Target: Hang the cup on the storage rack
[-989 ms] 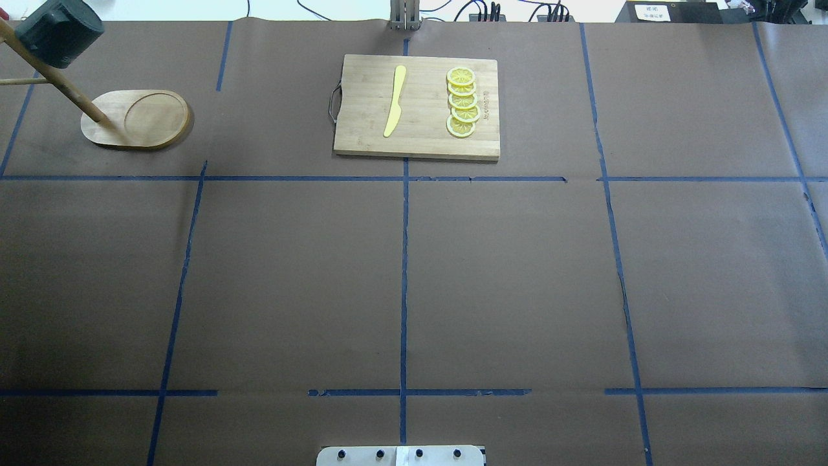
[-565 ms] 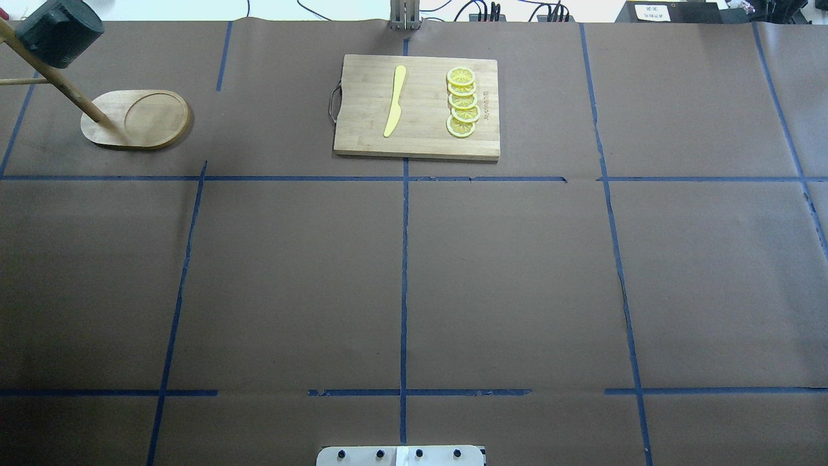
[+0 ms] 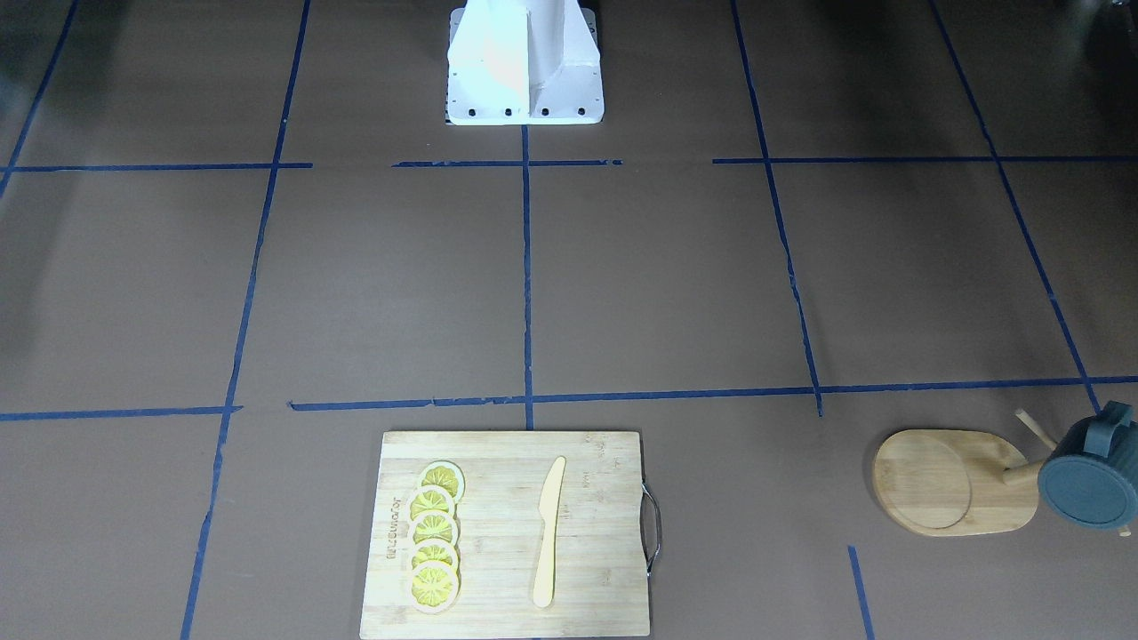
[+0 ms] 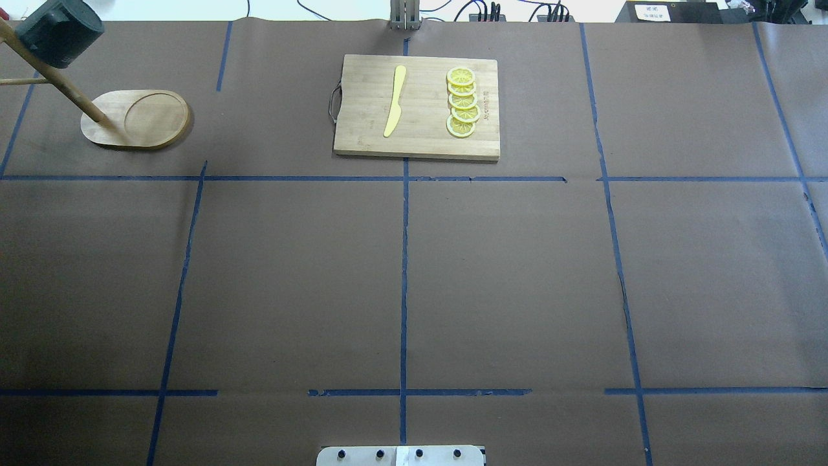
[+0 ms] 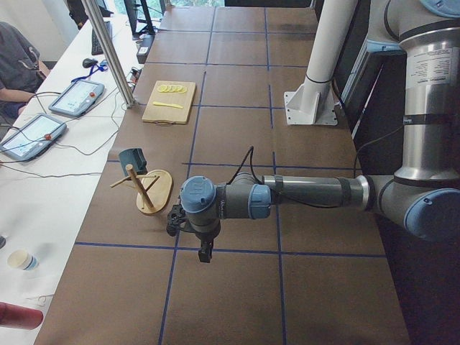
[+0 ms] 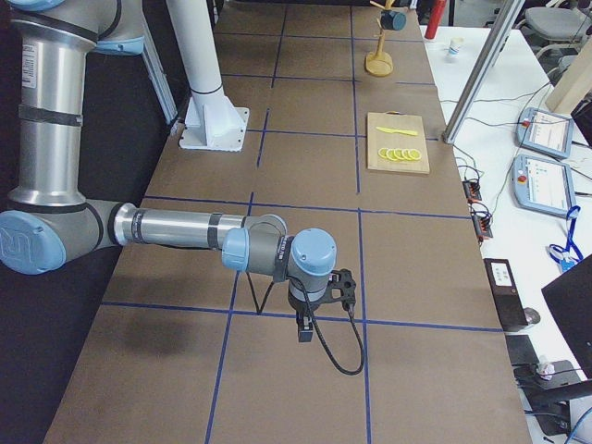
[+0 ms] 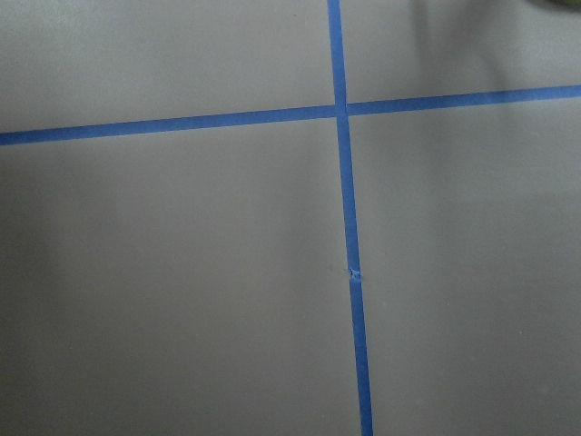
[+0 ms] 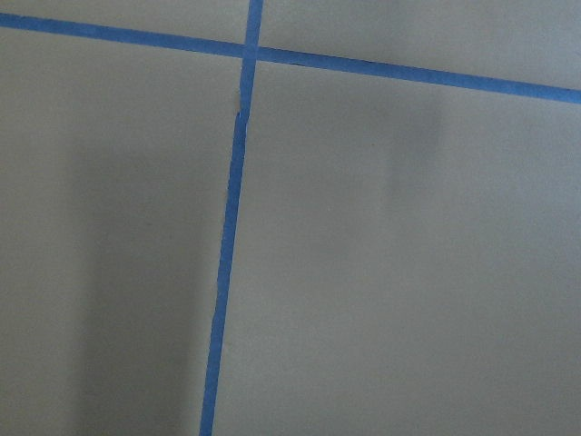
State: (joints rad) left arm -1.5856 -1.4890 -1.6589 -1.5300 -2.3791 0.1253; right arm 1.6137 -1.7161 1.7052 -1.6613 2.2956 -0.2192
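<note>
Fingers: the left gripper and the right gripper each show only in a side view, small and dark under their wrists. I cannot tell whether the fingers are spread or pressed together.
Table: a brown paper-covered table with a blue tape grid lies below both sets of fingers. Both wrist views show almost only this.
Board: a rectangular bamboo cutting board with a metal handle lies well apart from both sets of fingers.
Rack: a light bamboo storage rack has an oval base, one upright pole and thin pegs. It stands near the left fingers without touching them, and far from the right ones.
Cup: a dark blue-grey ribbed cup hangs high on the rack, off the table. Its flat round base is turned outward and its loop handle is uppermost.
Knife: a yellow knife lies on the board.
Slices: five overlapping lemon slices lie in a row beside the knife.
Hidden: the cup's mouth and the peg carrying it cannot be seen. The overhead view cuts off the pole.
</note>
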